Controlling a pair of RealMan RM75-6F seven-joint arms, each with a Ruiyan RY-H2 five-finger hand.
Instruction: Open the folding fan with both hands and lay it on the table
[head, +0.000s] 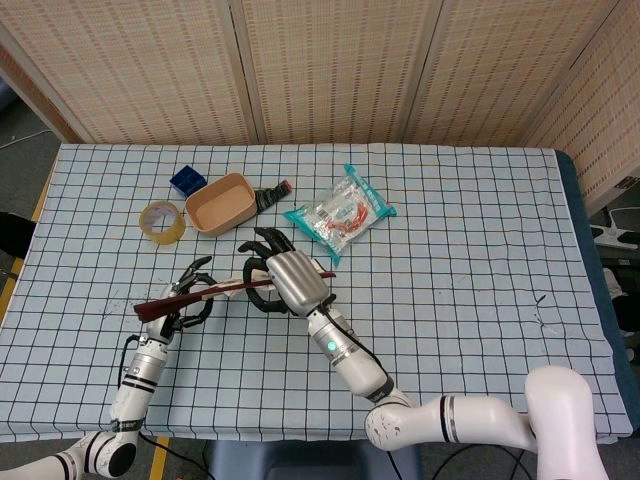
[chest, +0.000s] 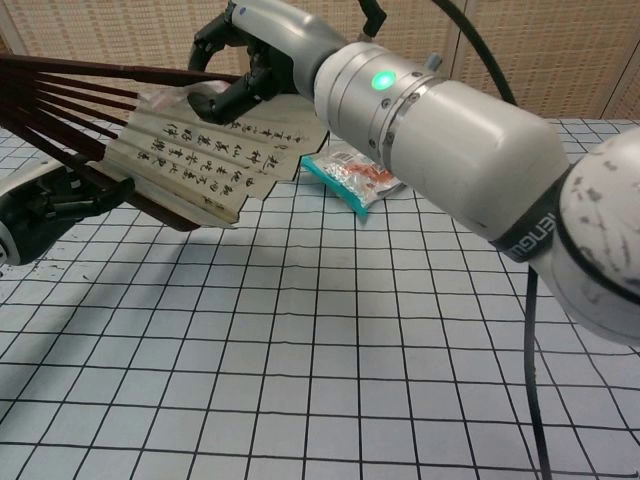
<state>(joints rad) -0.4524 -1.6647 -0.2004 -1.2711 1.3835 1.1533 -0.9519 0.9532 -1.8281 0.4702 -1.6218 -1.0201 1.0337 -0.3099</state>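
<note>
Right hand (head: 290, 282) grips the folding fan (chest: 190, 150) at the paper end; its long axis runs toward the left hand (head: 188, 296), which clasps the rib end.

The right hand (head: 288, 281) is being held raised above the desk (head: 480, 250) at its middle, its dark fingers (chest: 232, 100) being curled around the upper edge of the folding fan (chest: 200, 155), with the thick grey forearm being stretched back toward the near edge. The left hand (head: 188, 296) is being held at the fan's dark ribs near their lower end, its slim forearm being angled down toward the near left corner.
</note>
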